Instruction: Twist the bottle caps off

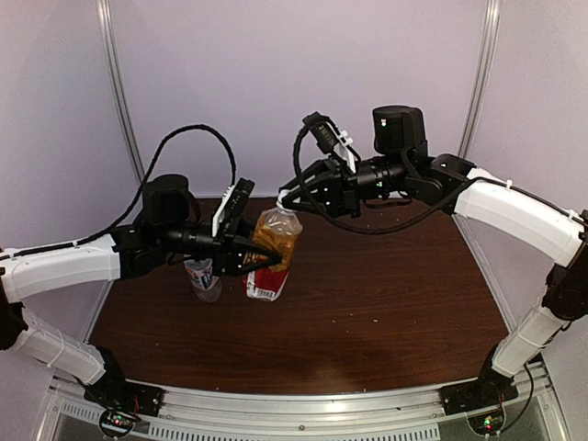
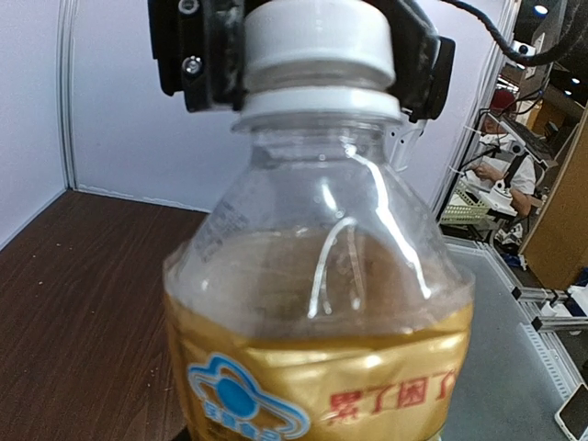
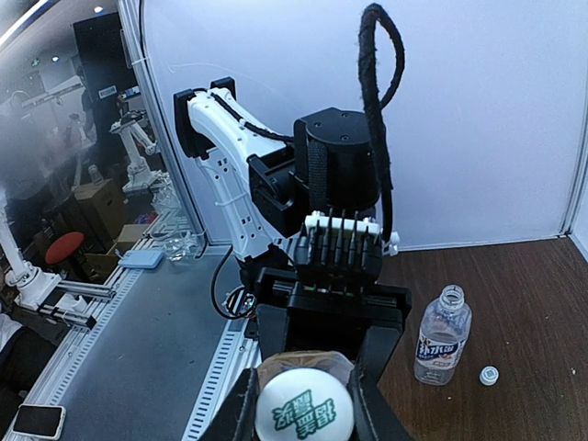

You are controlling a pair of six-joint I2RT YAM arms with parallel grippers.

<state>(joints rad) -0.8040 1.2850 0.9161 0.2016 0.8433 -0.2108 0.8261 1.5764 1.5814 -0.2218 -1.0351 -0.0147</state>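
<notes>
The amber bottle [image 1: 278,231] with its red-yellow label is held in the air left of the table's middle. My left gripper [image 1: 271,255] is shut on its body from the left; its fingers are hidden in the left wrist view, where the bottle [image 2: 312,303] fills the frame. My right gripper [image 3: 304,415] is shut on this bottle's white cap [image 3: 304,409], one finger on each side. From the left wrist view the cap [image 2: 317,41] sits on the neck between those black fingers [image 2: 197,55]. The clear bottle [image 3: 442,333] stands uncapped nearby, its loose cap [image 3: 489,375] lying on the table beside it.
The clear bottle [image 1: 204,278] stands just behind my left gripper's body. The brown table [image 1: 386,294] stretches out to the right. Pale panels close the back and sides. A metal rail [image 1: 303,404] runs along the near edge. A black cable [image 1: 197,138] loops above the left arm.
</notes>
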